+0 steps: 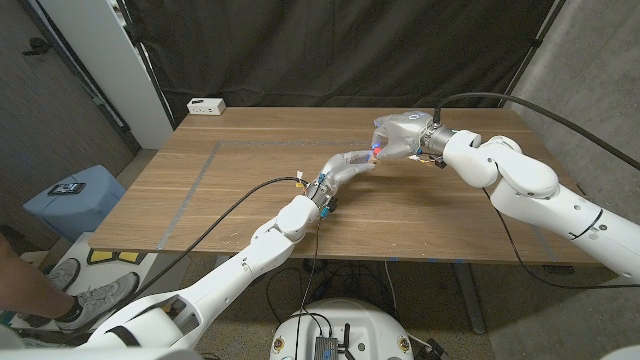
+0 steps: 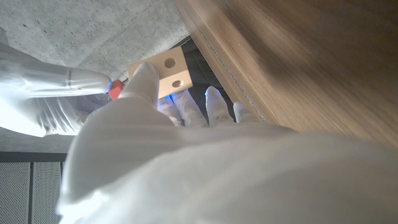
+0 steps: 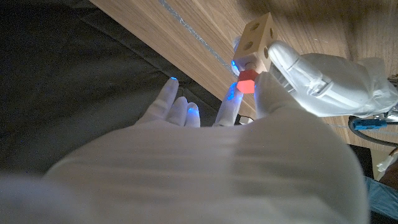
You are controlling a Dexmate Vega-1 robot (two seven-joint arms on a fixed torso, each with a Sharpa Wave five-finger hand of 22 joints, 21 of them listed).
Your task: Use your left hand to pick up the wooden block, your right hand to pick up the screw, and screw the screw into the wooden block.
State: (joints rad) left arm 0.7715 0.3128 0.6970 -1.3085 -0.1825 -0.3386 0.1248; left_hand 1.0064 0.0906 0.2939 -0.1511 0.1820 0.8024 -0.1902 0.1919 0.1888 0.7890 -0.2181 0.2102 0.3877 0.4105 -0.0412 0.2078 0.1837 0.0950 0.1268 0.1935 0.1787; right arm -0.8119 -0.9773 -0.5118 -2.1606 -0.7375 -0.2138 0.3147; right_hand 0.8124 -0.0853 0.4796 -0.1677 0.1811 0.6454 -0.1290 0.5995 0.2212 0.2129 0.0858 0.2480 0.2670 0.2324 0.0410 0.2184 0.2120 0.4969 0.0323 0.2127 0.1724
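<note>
Both hands meet above the table's far middle. My left hand (image 1: 352,162) holds up the pale wooden block (image 2: 168,73), an oblong piece with round holes in its faces, pinched between thumb and fingers (image 2: 186,162). The red-headed screw (image 2: 116,88) is at one side of the block, and my right hand (image 1: 400,132) is part open close by it. In the right wrist view the screw (image 3: 247,81) sits against the block (image 3: 258,38), with the left hand (image 3: 323,81) beside it and my right hand (image 3: 205,162) below. The screw's shaft is hidden.
The wooden table (image 1: 250,200) carries grey tape lines on its left part. A white power strip (image 1: 207,105) lies at the far left corner. A blue bin (image 1: 72,195) stands on the floor to the left, and a person's shoe (image 1: 85,298) is near it.
</note>
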